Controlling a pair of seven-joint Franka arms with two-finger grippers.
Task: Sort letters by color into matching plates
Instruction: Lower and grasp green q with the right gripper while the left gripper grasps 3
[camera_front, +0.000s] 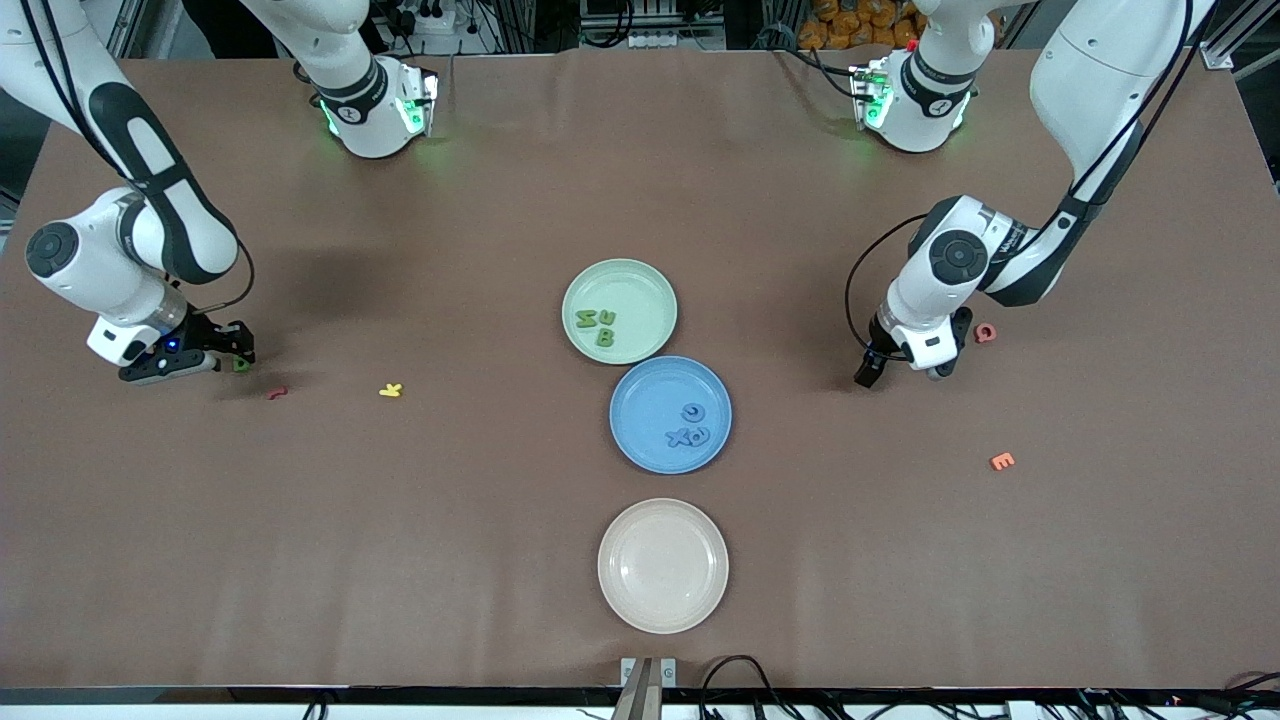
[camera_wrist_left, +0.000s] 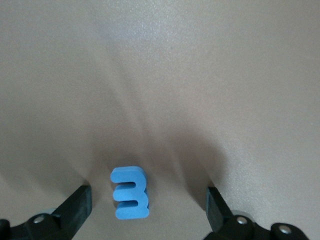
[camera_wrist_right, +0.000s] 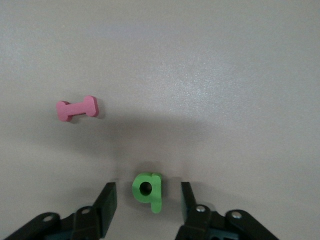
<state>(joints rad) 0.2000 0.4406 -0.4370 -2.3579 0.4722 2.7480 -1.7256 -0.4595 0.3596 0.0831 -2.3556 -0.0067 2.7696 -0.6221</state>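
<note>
While three green letters (camera_front: 595, 326) lie in the mint plate (camera_front: 650, 285) and three blue (camera_front: 690, 428) in the blue plate (camera_front: 640, 440), both pickups are under way. Near the worktop's right-arm edge, the right claw (camera_wrist_right: 146, 199) is spread astride a green letter (camera_wrist_right: 147, 190), not yet pinching; it needs closing. Toward the left-arm edge, the left claw (camera_wrist_left: 150, 205) stands spread around a blue letter (camera_wrist_left: 130, 193).

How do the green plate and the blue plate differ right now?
The green plate is pale mint; the blue plate is medium blue. The green plate holds three green letters, the blue plate three blue letters. The blue plate lies nearer the front camera. Both are round, shallow and similar in size.
</note>
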